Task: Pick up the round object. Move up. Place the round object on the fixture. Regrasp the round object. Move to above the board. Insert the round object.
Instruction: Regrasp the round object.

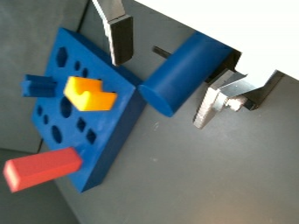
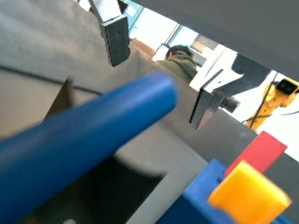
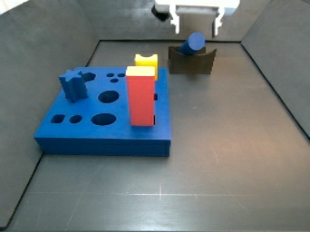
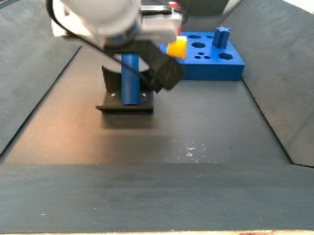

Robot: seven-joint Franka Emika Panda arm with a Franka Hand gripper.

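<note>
End effector (image 1: 163,61) open, smooth blue cylinder rod (image 1: 184,73) between

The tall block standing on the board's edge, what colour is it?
Red, clearest in a side view. The open gripper hangs above the round object.

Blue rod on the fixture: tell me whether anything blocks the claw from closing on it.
Nothing visible does. The blue rod rests on the fixture, and the open claw straddles it, one finger on each side, with nothing else between them.
</note>
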